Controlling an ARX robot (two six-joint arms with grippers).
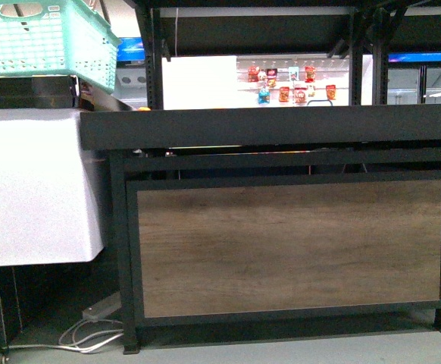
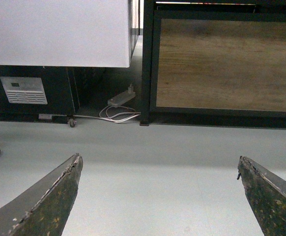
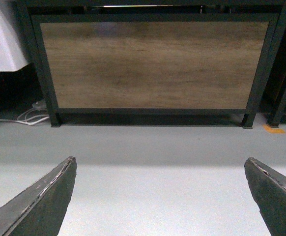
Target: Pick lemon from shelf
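The shelf [image 1: 281, 127] fills the front view: a black metal frame with a flat black tray edge on top and a brown wood-grain panel [image 1: 289, 249] below. The lemon is out of view. Neither arm shows in the front view. In the left wrist view my left gripper [image 2: 158, 164] is open over bare grey floor, facing the shelf's wood panel [image 2: 226, 64]. In the right wrist view my right gripper [image 3: 160, 164] is open too, low above the floor in front of the same panel [image 3: 153, 64]. Nothing sits between either pair of fingers.
A white cabinet [image 1: 31, 186] stands left of the shelf, with a mint green basket [image 1: 54, 38] above it. A power strip with white cables [image 1: 92, 322] lies on the floor by the shelf's left leg. An orange floor mark [image 3: 273, 130] sits near the right leg.
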